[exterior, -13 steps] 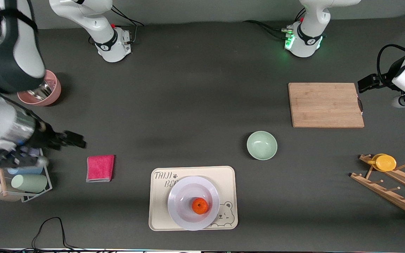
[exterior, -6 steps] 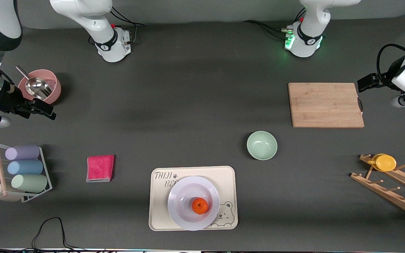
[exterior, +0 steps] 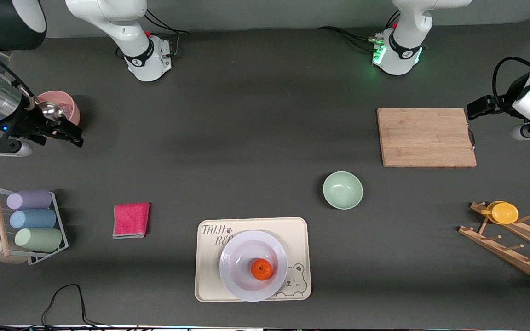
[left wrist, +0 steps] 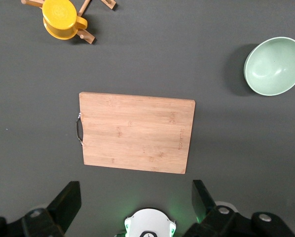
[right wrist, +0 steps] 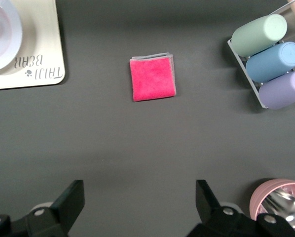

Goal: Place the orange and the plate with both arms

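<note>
Right gripper (exterior: 69, 134): fingers wide apart, empty, beside pink bowl (exterior: 65, 108). Orange (exterior: 262, 269): on plate (exterior: 237, 271), on bear-printed tray (exterior: 210, 257), near front camera. Left gripper (exterior: 479, 109): fingers spread, empty, at cutting board (exterior: 426, 137) edge.

Right end effector (exterior: 69, 136) moved from cup rack (exterior: 21, 225) up beside pink bowl (exterior: 62, 108).

Dark grey table (exterior: 256, 138) with tray (exterior: 210, 280), bowl (exterior: 342, 190), cutting board (exterior: 426, 137), cloth (exterior: 130, 219).
</note>
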Robot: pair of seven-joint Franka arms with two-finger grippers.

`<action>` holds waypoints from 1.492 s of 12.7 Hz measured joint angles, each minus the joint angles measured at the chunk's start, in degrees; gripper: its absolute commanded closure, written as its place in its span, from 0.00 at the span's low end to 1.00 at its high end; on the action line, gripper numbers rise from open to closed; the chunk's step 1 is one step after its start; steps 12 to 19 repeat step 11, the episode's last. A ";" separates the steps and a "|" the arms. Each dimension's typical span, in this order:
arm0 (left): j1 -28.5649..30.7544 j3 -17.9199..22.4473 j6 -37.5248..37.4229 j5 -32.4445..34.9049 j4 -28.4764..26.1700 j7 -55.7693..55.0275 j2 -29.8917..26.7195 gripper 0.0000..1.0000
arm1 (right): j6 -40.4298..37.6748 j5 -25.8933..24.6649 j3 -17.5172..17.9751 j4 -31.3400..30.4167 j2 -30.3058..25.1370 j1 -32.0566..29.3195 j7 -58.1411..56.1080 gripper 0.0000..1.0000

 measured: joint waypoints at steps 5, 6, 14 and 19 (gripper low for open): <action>0.00 -0.10 -0.25 -0.08 0.08 -0.01 -0.09 0.00 | -2.00 3.51 0.17 -2.27 -1.83 -0.95 0.30 0.00; 0.00 -0.10 -0.25 -0.09 0.20 -0.01 -0.17 0.00 | -2.28 3.52 0.16 -2.44 -1.83 -0.96 0.18 0.00; 0.00 -0.14 -1.21 -0.11 1.25 -0.01 -0.31 0.00 | -2.77 3.55 0.14 -2.64 -1.83 -0.96 0.06 0.00; 0.00 -0.14 -1.21 -0.11 1.25 -0.01 -0.31 0.00 | -2.77 3.55 0.14 -2.64 -1.83 -0.96 0.06 0.00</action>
